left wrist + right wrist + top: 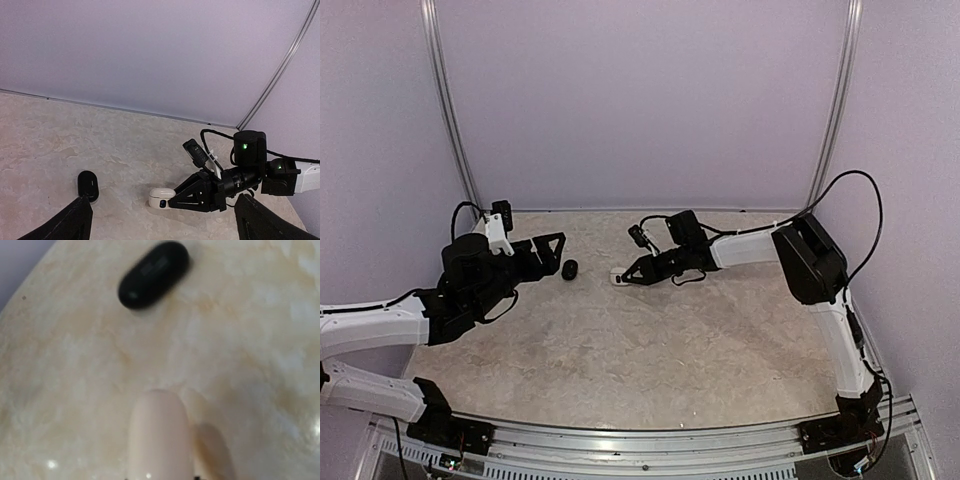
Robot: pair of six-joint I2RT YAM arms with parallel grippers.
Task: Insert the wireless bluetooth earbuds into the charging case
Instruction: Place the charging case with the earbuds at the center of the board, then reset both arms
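Top external: left gripper (557,254) well above marble-pattern table (650,350) at far left, jaws wide apart. Black oval pod (570,270) lying just right of its tips, not touching. White charging case (618,277) held by right gripper near far centre, right of pod, apart from it. Right gripper (632,274) reaching in from right, tips at case's right end; pincer is clamped on case. Left wrist: pod left, case right, small dark spot on case's near face. Right wrist: case at bottom edge, pod beyond it, own fingers out of frame. Can't make out earbuds in any view.
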